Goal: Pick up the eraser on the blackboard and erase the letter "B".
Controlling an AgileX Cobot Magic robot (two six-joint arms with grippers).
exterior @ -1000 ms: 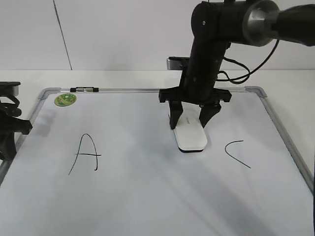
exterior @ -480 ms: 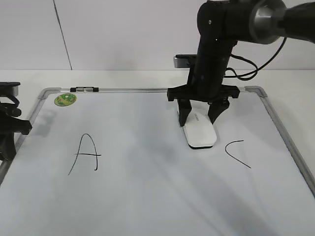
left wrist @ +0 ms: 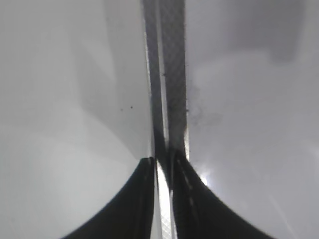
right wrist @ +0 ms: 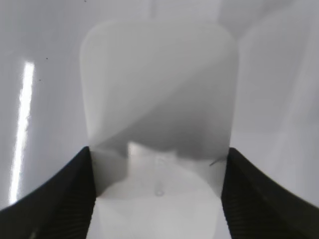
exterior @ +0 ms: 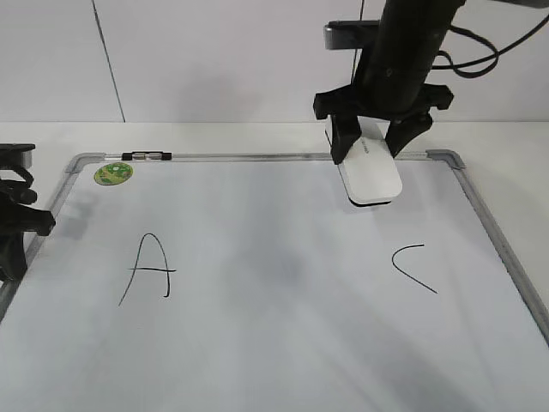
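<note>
My right gripper (exterior: 373,146) is shut on the white eraser (exterior: 371,174) and holds it in the air above the far right part of the blackboard (exterior: 274,343). In the right wrist view the eraser (right wrist: 159,99) fills the space between both fingers (right wrist: 158,199). No letter "B" shows on the board; only an "A" (exterior: 150,268) at the left and a "C" (exterior: 414,266) at the right are drawn. My left gripper (exterior: 13,227) rests at the board's left edge; its fingers (left wrist: 160,164) are closed together over the board's metal frame (left wrist: 167,74).
A small green round sticker (exterior: 113,173) sits at the board's far left corner, with a dark clip (exterior: 147,156) on the top frame beside it. A white wall stands behind the table.
My right gripper has lifted the eraser off the board and carried it up, back and to the right. The left arm has not moved.
</note>
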